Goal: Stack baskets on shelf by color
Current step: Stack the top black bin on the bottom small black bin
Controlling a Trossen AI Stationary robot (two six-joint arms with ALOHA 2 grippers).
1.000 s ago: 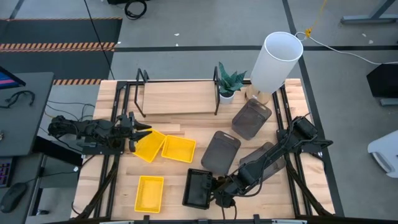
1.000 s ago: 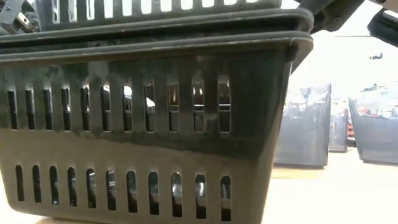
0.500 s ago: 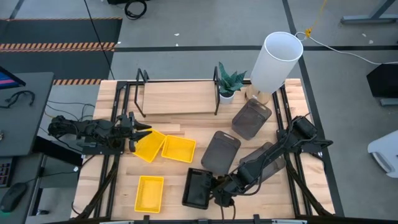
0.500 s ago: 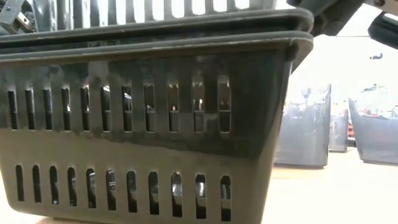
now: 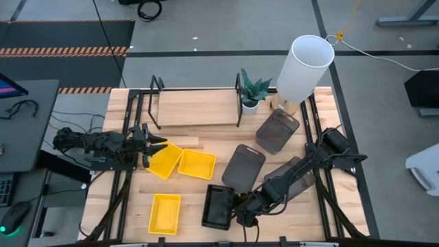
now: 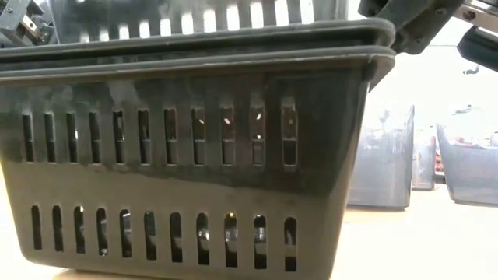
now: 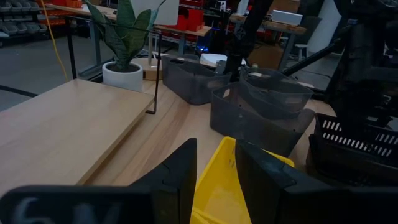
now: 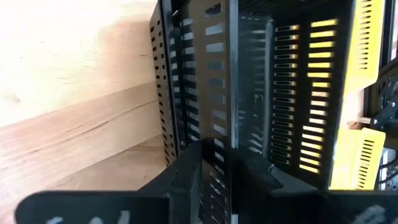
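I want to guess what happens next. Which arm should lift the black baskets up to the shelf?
Probably the right. Its tool already pinches the rim of the black baskets. The left tool is empty, though it sits nearer the shelf.

Light-wood shelf plank lies bare between black upright end posts. Small potted green plant and tall white cylinder crowd its right end; dark grey rounded plastic baskets sit near there.
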